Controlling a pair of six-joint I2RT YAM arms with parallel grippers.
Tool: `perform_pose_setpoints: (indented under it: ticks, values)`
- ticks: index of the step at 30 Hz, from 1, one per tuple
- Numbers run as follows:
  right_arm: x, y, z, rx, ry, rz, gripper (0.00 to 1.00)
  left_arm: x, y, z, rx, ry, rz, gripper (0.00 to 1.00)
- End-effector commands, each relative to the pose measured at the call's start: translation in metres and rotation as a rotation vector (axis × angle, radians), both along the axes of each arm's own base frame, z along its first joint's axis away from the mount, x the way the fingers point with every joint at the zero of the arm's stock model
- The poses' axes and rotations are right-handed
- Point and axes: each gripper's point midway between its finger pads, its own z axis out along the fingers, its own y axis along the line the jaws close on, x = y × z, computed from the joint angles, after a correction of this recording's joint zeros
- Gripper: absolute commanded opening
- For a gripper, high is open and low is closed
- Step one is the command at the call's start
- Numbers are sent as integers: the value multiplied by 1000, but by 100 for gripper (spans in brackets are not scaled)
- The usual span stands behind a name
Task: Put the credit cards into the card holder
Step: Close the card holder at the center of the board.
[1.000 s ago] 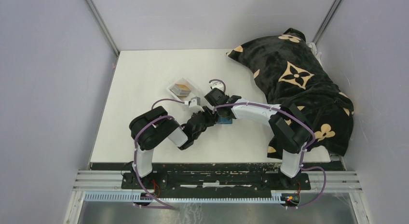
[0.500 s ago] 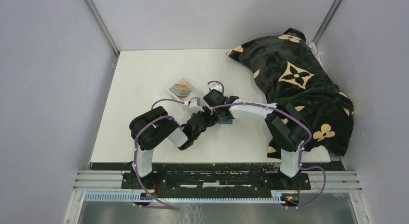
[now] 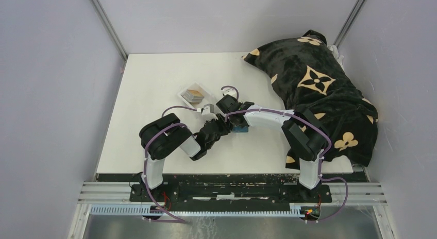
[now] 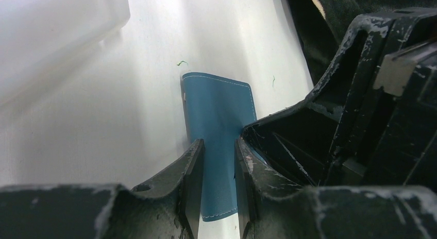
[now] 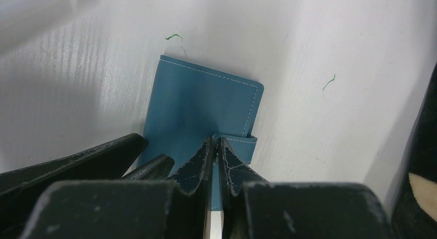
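Showing unmarked card holder (image 5: 201,110)

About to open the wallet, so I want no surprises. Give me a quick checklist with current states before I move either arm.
1. Card holder flat on the table: ok.
2. Right gripper pinched on the snap tab: ok.
3. Left gripper straddling the holder's edge: ok; firm contact: cannot tell.
4. Holder opened: not ok, closed.
5. Credit cards in the clear tray: ok.
6. Blanket clear of holder: ok.
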Motion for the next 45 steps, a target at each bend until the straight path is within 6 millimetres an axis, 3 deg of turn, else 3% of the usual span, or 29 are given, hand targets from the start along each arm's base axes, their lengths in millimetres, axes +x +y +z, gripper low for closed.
perform_pose_setpoints:
  ticks: [1,45]
  values:
    - [6,16,8,44,-25,2,9,-3,-4,-1,28,-32,-35,35]
    - [-13,30,-4,44,1,23,10,-6,-12,-5,15,-29,-61,26]
